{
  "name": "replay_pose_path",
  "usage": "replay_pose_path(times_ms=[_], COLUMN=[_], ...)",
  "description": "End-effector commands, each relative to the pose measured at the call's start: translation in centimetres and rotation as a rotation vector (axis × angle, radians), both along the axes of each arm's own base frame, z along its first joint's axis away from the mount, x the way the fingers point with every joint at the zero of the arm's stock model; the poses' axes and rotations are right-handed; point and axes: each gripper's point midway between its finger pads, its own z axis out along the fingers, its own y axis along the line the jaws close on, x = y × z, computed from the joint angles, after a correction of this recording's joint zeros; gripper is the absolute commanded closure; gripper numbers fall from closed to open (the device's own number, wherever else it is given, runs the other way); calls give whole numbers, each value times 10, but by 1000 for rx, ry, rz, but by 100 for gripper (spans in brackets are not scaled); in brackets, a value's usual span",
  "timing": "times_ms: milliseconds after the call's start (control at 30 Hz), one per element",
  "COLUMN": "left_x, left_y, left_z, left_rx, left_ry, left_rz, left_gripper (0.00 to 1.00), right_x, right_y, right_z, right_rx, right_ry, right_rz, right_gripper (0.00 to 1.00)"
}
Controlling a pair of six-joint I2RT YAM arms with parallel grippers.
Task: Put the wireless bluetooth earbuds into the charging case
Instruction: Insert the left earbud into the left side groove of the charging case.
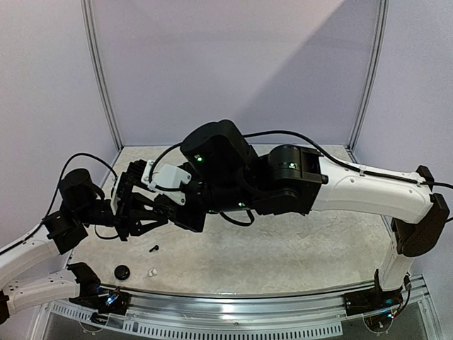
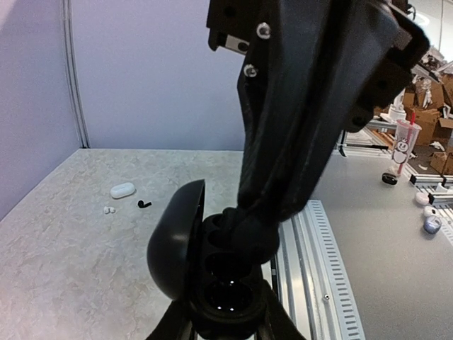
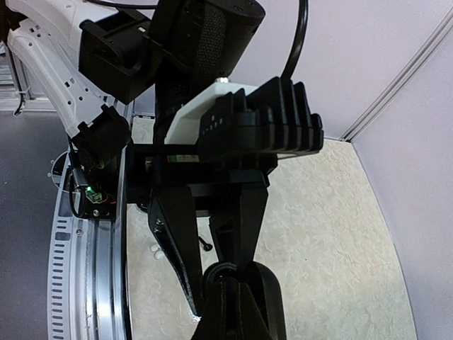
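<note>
L arm comes in from the low left corner, elbow bent, wrist level. L tool (image 1: 152, 216) is clamped on the black charging case (image 2: 228, 296), held above the tabletop (image 1: 283, 248) w/ its lid (image 2: 177, 241) swung open to one side.

R arm reaches across from the right, forearm long and nearly level, wrist turned down over the case. R tool (image 2: 246, 237) has its fingers pressed together, tips down in the case's upper well. Can't tell if an earbud sits btwn them.

Tabletop is pale and marbled. Lavender walls (image 1: 233, 64) w/ metal corner posts close the back and sides, and a slotted metal rail (image 1: 248, 301) runs along the near edge.

Near side of the case, twd the rail: a black earbud (image 1: 153, 248), then a white earbud (image 1: 151, 272), and left of that a small black round piece (image 1: 122, 271). Well beyond the case in the L wrist view: a shut white charging case (image 2: 122, 190), w/ a far white earbud (image 2: 108, 210) and a far black earbud (image 2: 144, 204) just beside it.

A strip of tabletop separates the case from the rail. A wider stretch lies right of the case, in front of the R forearm.
</note>
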Motion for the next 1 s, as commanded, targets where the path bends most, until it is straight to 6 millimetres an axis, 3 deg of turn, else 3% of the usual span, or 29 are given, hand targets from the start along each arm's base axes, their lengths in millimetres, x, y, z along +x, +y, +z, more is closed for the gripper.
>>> replay_pose_path(times_ms=[0,633,767,967], left_x=[-6,-10,-10,-12], left_y=[-3,-3,-3,-3], left_z=[4,3,4,4], left_rx=[8,9,5,4], left_ry=[-29,-51,-54,-49], left_rz=[-37,-58,-59,-64], left_gripper=[100,100,100,100], right_x=[5,9,8,8], right_y=[0,-1,0,1], right_z=[-15,-52,-58,-58], right_rx=[-53,-147,-154,-153], right_ry=[-18,-11,2,1], right_rz=[-22,-37,-36,-39], right_gripper=[100,100,86,79])
